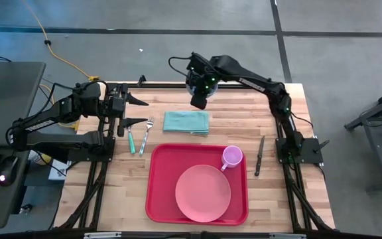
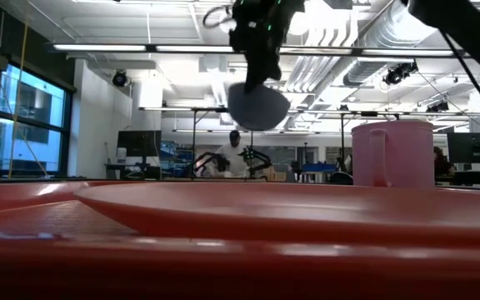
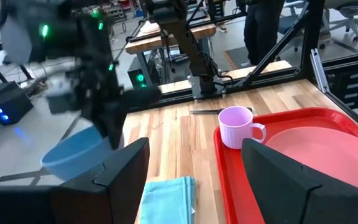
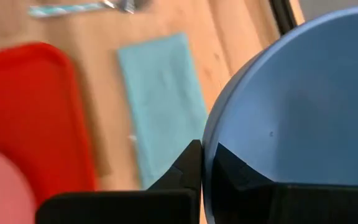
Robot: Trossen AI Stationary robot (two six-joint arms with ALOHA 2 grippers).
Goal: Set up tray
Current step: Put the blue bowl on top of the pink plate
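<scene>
One large red rectangular plastic tray [image 1: 161,199] with rounded corners and a raised rim is lying on the wooden desk [image 1: 277,199], toward its near edge. Two things are sitting in it: one round pink plate [image 1: 203,193] filling much of the middle, and one small lilac mug [image 1: 232,157] standing upright in the tray's far right corner, just beside the plate. The right claw [image 1: 198,99] is hanging above the far edge of the desk, its fingers pinching the rim of one blue bowl [image 4: 291,106], which is being held clear of the surface; in the low view the bowl [image 2: 257,105] is showing in mid-air beyond the plate. One folded teal cloth napkin [image 1: 186,122] is lying flat on the desk just beyond the tray's far rim, near and below the bowl. To the left of the tray, two utensils are lying side by side: one with a teal handle [image 1: 130,139] and one silver fork [image 1: 145,135]. One dark knife [image 1: 259,155] is lying to the right of the tray, apart from its rim. The left claw [image 1: 138,111] is hovering over the desk's far left part, its fingers spread wide and holding nothing.
</scene>
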